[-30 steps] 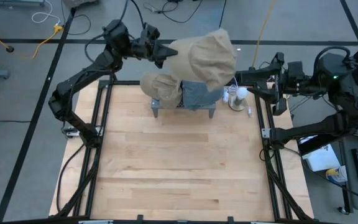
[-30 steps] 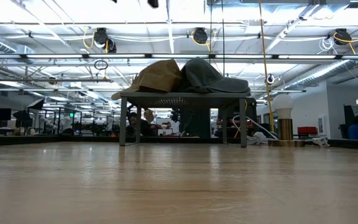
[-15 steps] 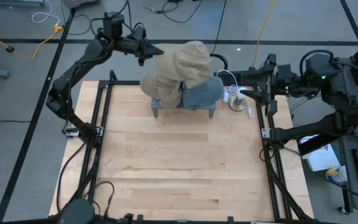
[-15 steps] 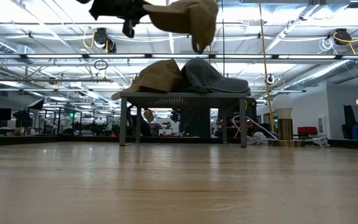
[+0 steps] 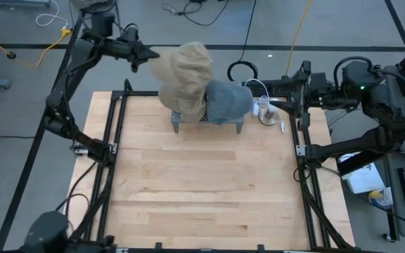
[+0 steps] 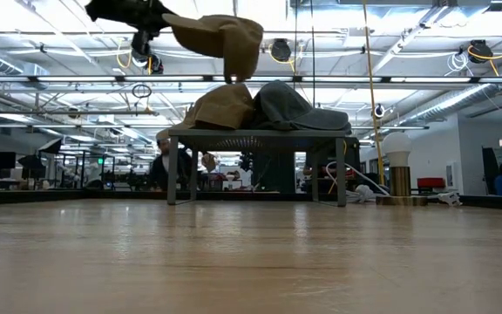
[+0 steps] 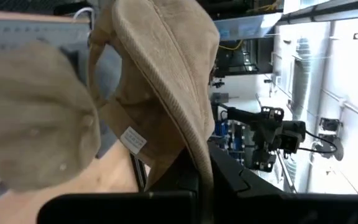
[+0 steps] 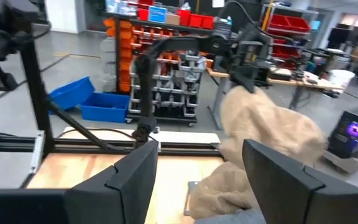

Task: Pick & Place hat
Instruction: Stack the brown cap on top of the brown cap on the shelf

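Swung leftward since before, left gripper clamped on tan hat lifted above rack and other hats; right gripper parted, empty, beside rack.

tan hat, another tan hat, seemingly blue-grey hat, light wood table

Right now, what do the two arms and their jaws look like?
Both arms are matte black with chunky jointed links and black cables looped along them. The left arm is slim tubes between bulky joints. The right arm shows a small green light near its wrist and a cable loop above it. The right gripper ends in two broad, flat, dark angular jaws. No other markings visible.
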